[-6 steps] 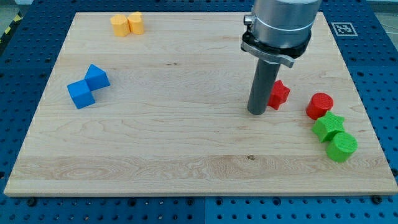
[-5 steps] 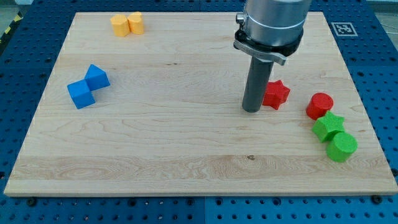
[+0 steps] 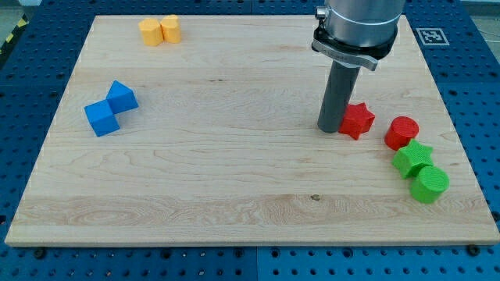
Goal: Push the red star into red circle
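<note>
The step in hand is judged to be the final push of the red star (image 3: 357, 120) toward the red circle (image 3: 401, 132). The table (image 3: 234, 195) is a pale wooden board set on a blue perforated base. The rod is seen to descend from the view's top, and my tip (image 3: 329, 129) is placed against the star's left side, apparently in contact. No jaws are fitted to this arm, so no open or closed state can be reported.

For the push to be done well, the tip should be kept behind the star's centre, on the line running through the star to the circle, which lies to the view's right and slightly lower. An off-centre contact is judged likely to spin the star aside, its points giving an uneven face. The green star (image 3: 412, 158) and green cylinder (image 3: 428, 184) stand just below the circle and should not be disturbed.

The red star is a small, low, bright red block, near the circle but not touching it.
</note>
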Controlling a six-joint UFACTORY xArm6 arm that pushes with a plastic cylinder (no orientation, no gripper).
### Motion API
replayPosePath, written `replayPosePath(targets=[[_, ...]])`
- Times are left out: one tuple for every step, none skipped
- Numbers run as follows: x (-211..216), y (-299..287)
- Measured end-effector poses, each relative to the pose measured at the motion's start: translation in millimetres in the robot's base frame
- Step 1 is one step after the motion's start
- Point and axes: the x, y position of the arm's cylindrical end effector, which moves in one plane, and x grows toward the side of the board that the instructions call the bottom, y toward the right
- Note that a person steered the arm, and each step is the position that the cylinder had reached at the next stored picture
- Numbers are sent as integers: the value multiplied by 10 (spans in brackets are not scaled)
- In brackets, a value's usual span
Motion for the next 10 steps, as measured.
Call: replayPosePath(targets=[[-11, 160], [-36, 251], [-36, 251], [-51, 300], [-85, 384], [-166, 433], [-174, 439], [-191, 441], [-232, 449], [-267, 463]])
